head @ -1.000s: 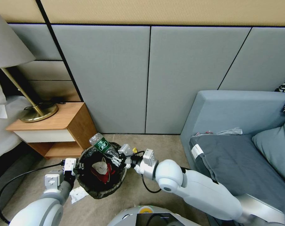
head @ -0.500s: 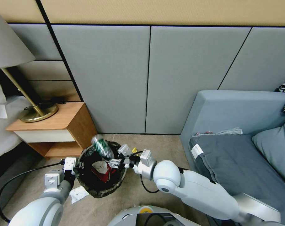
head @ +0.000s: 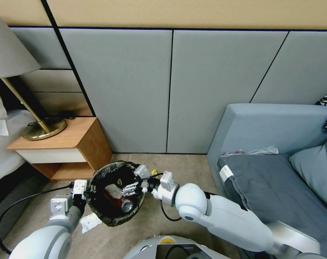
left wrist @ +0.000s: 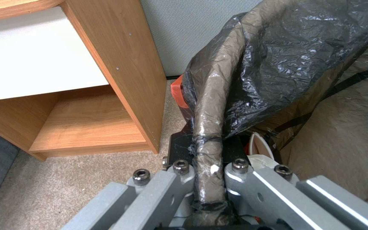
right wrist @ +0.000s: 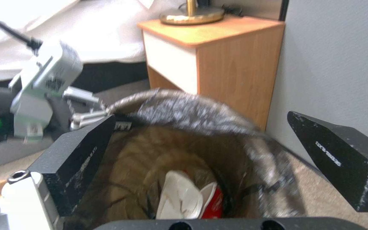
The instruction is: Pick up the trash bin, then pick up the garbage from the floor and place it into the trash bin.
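The trash bin [head: 100, 213], lined with a crinkled black bag, is held up at its left rim, where my left gripper [head: 87, 190] is shut. In the left wrist view the bag-wrapped bin rim [left wrist: 211, 105] runs between the closed fingers of the left gripper [left wrist: 209, 180]. My right gripper [head: 128, 188] hangs open over the bin's mouth, its black fingers [right wrist: 80, 159] spread wide with nothing between them. Inside the bin lie a clear bottle [head: 127, 205] and a red-and-white carton [head: 112, 193] [right wrist: 186, 198]. Garbage on the carpet: a crumpled white tissue [head: 88, 222] and a yellow wrapper [head: 155, 172].
A wooden nightstand [head: 75, 142] with a brass lamp [head: 44, 130] stands just left of the bin, against the grey panelled wall. A grey sofa [head: 271, 172] fills the right side. A red scrap [left wrist: 178, 93] lies behind the bin near the nightstand.
The right gripper held the bottle above the bin, opened, and the bottle dropped into the bin. The left gripper and the bin stayed put.
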{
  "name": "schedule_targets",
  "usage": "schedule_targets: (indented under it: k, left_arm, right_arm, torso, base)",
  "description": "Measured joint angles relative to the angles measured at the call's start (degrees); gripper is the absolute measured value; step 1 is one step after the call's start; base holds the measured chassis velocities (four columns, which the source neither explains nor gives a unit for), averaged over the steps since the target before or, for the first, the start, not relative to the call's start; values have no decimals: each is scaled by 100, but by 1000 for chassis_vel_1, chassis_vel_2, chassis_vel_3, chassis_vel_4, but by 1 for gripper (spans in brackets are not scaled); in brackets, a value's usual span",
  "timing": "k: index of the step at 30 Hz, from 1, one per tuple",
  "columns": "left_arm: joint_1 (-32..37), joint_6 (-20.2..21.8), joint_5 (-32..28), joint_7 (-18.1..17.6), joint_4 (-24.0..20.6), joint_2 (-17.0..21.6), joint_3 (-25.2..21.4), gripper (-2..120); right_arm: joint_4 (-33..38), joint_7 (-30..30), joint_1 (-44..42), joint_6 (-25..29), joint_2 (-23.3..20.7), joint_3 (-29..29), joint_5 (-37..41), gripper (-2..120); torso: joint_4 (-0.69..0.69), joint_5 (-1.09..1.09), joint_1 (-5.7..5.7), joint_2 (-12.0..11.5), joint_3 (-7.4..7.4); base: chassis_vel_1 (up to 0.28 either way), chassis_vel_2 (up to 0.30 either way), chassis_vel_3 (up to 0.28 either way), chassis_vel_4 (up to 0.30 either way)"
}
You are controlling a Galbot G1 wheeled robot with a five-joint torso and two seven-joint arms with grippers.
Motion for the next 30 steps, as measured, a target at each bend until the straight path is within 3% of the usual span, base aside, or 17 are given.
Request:
schedule_targets:
  k: [6, 19, 30]
  left_arm:
    - [2, 0, -1, -1, 0, 5, -2, 0]
    - [6, 0, 2, -3, 0, 0, 7, 0]
    - [15, -2, 7, -1, 0, -2, -1, 0]
  right_arm:
    - [24, 0, 2, 38, 4, 130, 33, 100]
    - [96, 69, 256, 104, 2, 1233, 494, 100]
    - [-660, 310, 238, 231, -21, 1548, 229, 100]
  torso:
    - [0, 0, 0, 0, 0]
    - [0, 0, 0, 0, 0]
    - [0, 0, 0, 0, 0]
  base:
    - [0, 0, 0, 0]
    - [0, 0, 0, 0]
    - [0, 0, 0, 0]
